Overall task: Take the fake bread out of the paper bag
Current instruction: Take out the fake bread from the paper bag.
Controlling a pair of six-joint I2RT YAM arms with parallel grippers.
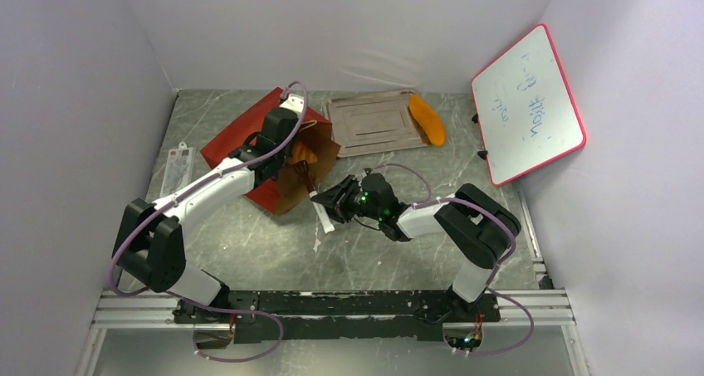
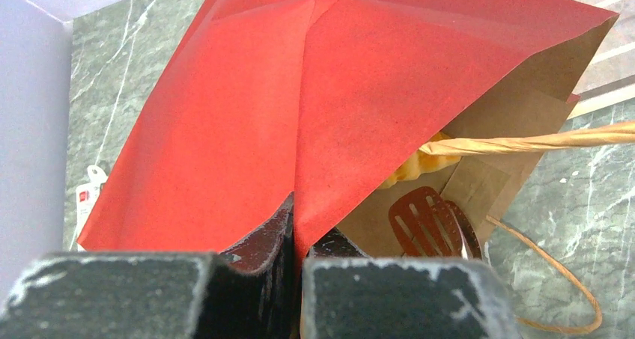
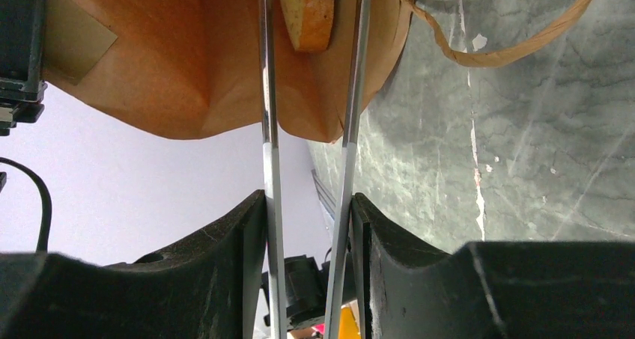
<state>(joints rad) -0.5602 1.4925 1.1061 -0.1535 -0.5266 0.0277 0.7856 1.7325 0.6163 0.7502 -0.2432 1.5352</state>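
Note:
The red paper bag lies tilted on the table with its brown mouth facing right. My left gripper is shut on the bag's red upper edge and holds the mouth open; in the top view it is at the bag's rim. My right gripper is part open, holding a pair of metal tongs, whose arms reach into the bag on either side of a golden-tan bread piece. The tongs' slotted tips and a yellow bread piece show inside the bag. An orange crescent lies on the tray.
A flat beige tray lies behind the bag. A red-framed whiteboard leans at the right wall. A white packet lies at the left wall. The bag's cord handle trails on the table.

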